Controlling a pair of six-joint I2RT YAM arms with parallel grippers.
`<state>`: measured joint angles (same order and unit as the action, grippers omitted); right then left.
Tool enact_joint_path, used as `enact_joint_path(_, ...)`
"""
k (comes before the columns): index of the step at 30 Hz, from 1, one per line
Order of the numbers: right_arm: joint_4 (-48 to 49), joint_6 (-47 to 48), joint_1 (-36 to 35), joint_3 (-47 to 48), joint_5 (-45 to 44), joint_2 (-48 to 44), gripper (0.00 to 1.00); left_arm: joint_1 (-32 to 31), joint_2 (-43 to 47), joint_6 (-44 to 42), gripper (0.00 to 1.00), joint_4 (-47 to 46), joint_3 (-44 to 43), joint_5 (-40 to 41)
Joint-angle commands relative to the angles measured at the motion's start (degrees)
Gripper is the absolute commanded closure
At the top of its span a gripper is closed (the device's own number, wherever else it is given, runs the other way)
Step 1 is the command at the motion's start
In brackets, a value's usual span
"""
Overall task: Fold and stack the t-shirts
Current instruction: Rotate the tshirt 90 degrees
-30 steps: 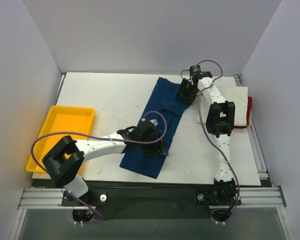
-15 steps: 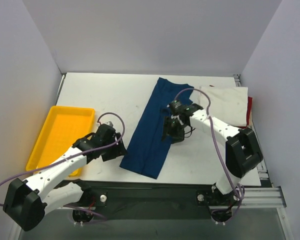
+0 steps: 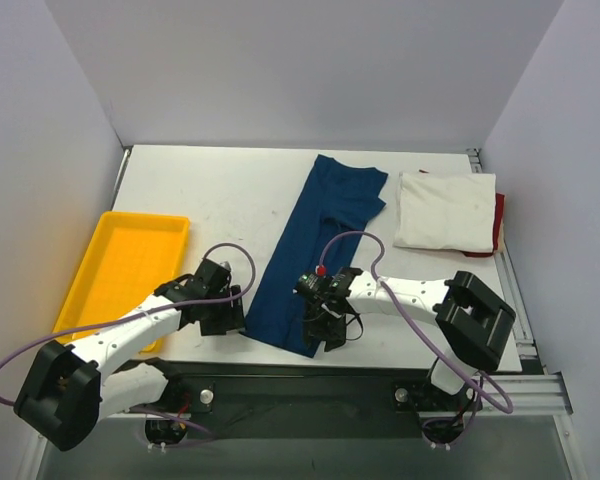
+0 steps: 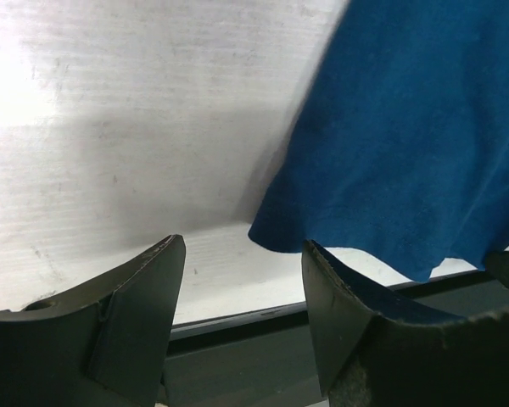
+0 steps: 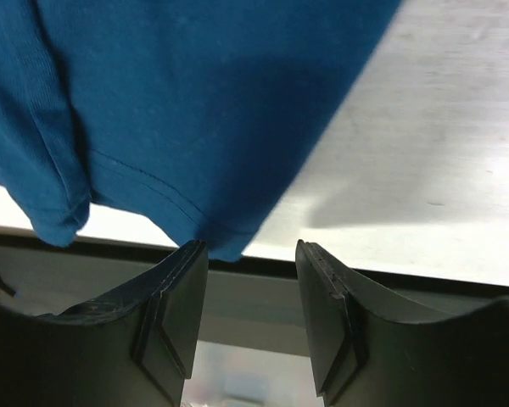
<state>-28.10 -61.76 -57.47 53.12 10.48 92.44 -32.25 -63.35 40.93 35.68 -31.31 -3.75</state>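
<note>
Your left gripper (image 4: 242, 315) stands wide open and empty at the near edge of the table (image 4: 110, 127). Its fingers (image 4: 136, 326) point at the near-left corner of the navy t-shirt (image 4: 407, 144), which lies just ahead of the tips and clear of them. Behind the gripper, the wrist sits low beside the cloth. The white forearm runs back to the left, almost flat along the table front, to a black elbow joint at the near-left corner.

Your right gripper (image 5: 250, 288) is partly open with nothing between its jaws, poised at the shirt's near-right hem corner. That corner reaches the table edge just above one fingertip; whether it touches, you cannot tell. This arm lies low too, its forearm stretching right to a raised elbow near the front edge.

The navy t-shirt lies as a long folded strip down the middle of the table. A cream-white t-shirt (image 3: 445, 208) sits folded at the far right on a red t-shirt (image 3: 499, 222). A yellow tray (image 3: 125, 262) rests at the left
</note>
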Motion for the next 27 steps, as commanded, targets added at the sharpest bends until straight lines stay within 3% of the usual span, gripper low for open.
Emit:
enact_joint_path(1,-0.64,-4.77,-1.41,2.86,-4.59,1.68,0.54,0.70,-0.98,-3.39,0.33,-5.35,0.11,-2.49)
enact_joint_path(10,-1.78,-6.71,-3.17,5.15,-5.21,5.19,0.55,1.66,-6.25,-6.03,0.34,-8.96,0.46,-4.25)
enact_joint_path(15,-3.80,-7.68,-4.22,5.32,-4.85,6.61,0.64,1.66,-6.96,-6.30,0.38,-10.10,0.99,-5.13)
enact_joint_path(20,-5.74,-8.55,-5.19,5.50,-5.56,6.17,0.78,1.58,-7.84,-6.56,0.50,-11.07,1.43,-6.09)
enact_joint_path(27,-7.94,-9.96,-5.98,5.06,-7.05,3.62,0.80,1.31,-10.47,-6.83,0.61,-11.33,1.51,-6.18)
